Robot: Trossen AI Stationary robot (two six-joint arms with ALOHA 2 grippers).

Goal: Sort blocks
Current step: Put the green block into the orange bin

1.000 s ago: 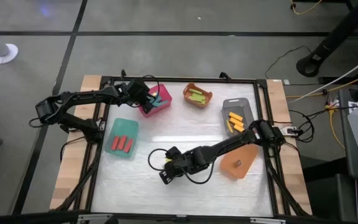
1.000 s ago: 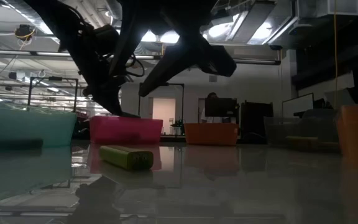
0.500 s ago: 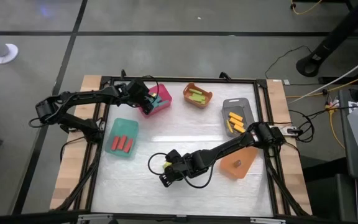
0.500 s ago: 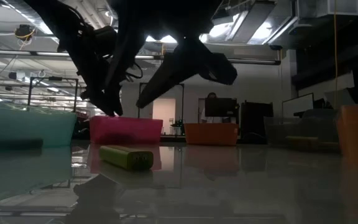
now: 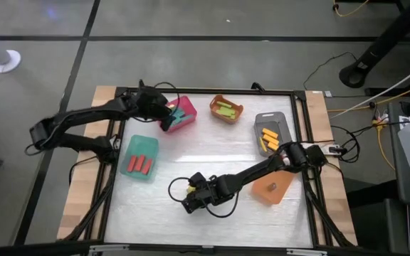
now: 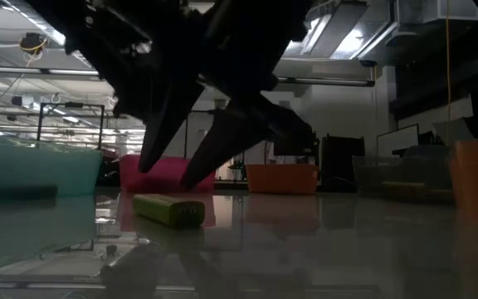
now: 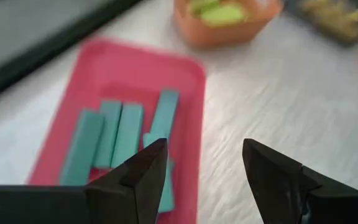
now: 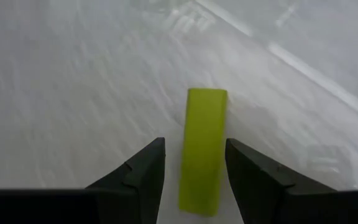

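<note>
A light green block (image 8: pixel 202 149) lies flat on the white bench (image 5: pixel 212 149), near its front-left middle. The right arm reaches low across to it, the right gripper (image 8: pixel 194 171) open with a finger on either side. The left arm stretches to the pink bin (image 7: pixel 135 74), where teal blocks (image 7: pixel 114 140) lie, its left gripper (image 7: pixel 204 171) wide and empty.

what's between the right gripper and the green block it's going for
Nothing visible. The right gripper is open, one finger on each side of the green block, which lies flat and alone on bare table; no other block or bin is near it.
</note>
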